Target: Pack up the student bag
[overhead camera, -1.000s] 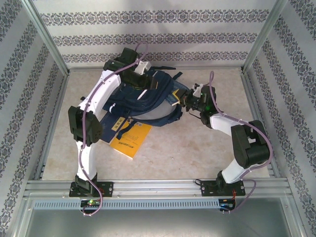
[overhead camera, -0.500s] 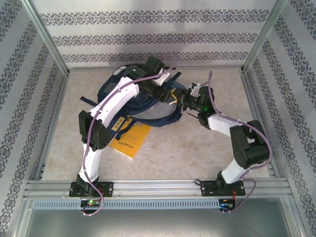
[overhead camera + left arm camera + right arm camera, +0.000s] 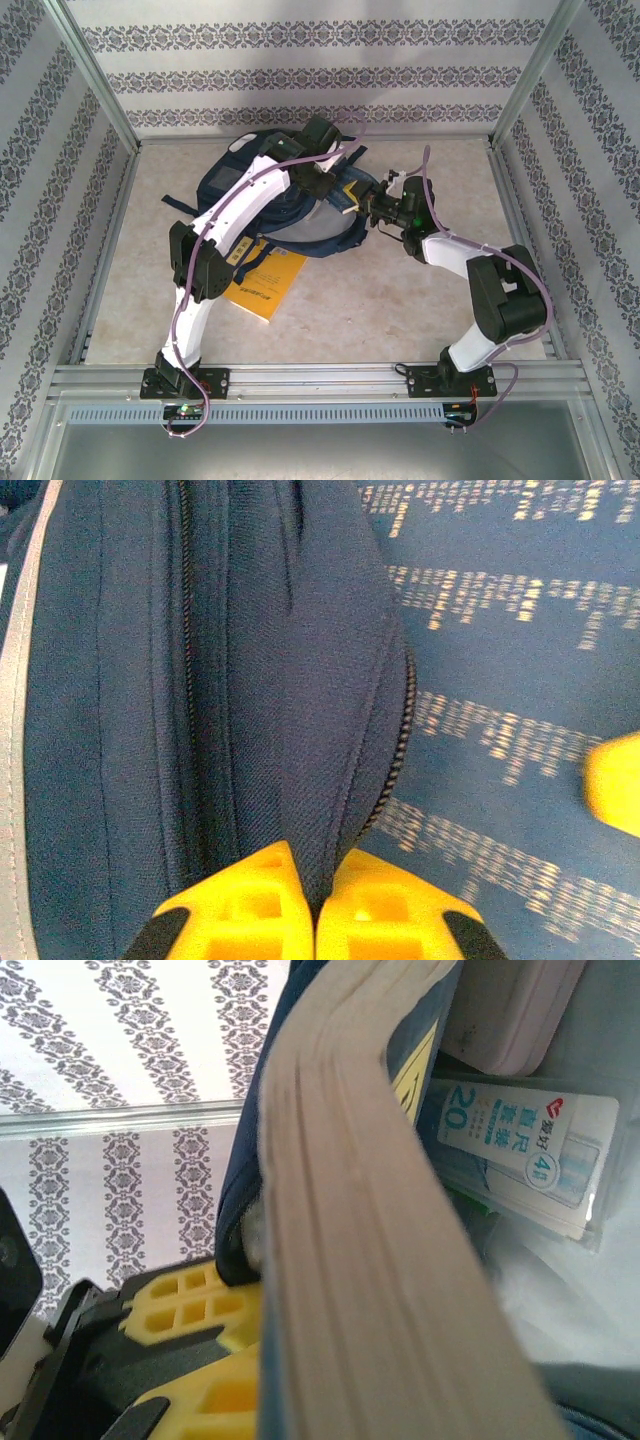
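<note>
Where the table (image 3: 400, 300) runs towards its far left, the student bag (image 3: 225, 185) lies flat, much of it under the white left arm. The left gripper (image 3: 328, 185) reaches down onto the bag's right half, beside its opening. In the left wrist view its two yellow fingertips (image 3: 260, 900) are pressed together with a fold of navy fabric (image 3: 250, 680) pinched between them, next to a dark zipper (image 3: 400, 740) that curves along the fold. To the right of the zipper lies a blue surface (image 3: 500, 630) printed with rows of pale marks. The right gripper (image 3: 372, 207) meets the bag at its right edge. In the right wrist view one yellow finger (image 3: 190, 1300) lies against the bag's navy rim (image 3: 255, 1110) and a thick book (image 3: 350, 1260), whose cream page edges run across the frame. The other finger is hidden behind the book, so how far this hand is open cannot be told, but it grips the book. Past the book sit a packaged ruler (image 3: 520, 1150) and a pale case (image 3: 510, 1010). A yellow booklet (image 3: 265, 280) lies on the table just in front of the bag.
</note>
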You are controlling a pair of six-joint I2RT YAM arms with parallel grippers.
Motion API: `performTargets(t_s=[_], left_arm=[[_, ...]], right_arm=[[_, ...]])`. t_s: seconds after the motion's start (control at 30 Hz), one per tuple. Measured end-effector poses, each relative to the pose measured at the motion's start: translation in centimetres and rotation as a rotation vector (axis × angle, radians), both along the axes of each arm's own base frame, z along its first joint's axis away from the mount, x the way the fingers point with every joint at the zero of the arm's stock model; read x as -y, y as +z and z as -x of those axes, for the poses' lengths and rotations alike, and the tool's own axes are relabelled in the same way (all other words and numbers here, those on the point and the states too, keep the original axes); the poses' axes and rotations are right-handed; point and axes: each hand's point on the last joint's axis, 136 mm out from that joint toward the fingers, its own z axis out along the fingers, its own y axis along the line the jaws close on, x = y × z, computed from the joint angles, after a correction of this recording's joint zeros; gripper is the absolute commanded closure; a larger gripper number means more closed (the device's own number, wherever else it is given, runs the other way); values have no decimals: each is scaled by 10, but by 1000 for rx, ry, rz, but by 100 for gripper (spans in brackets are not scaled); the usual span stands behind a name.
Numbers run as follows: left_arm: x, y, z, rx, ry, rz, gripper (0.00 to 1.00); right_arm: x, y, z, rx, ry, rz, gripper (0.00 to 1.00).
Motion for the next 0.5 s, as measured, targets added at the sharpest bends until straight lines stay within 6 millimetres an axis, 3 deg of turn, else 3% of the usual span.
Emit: performTargets(t_s=[0.1,0.23,0.37,0.5], left_arm=[[-3,3,-1,13,9,-8,100],[-14,25,-2,64,34,-9,100],[-28,52,-2,114,64,15,100],[-33,67,0,135,72,35,100]], right_arm=[[6,4,15,29,-1,49,100],[15,4,34,86,-9,107,100],[16,-23,44,61,-5,153,100],[0,-49,51,12,45,174,100]])
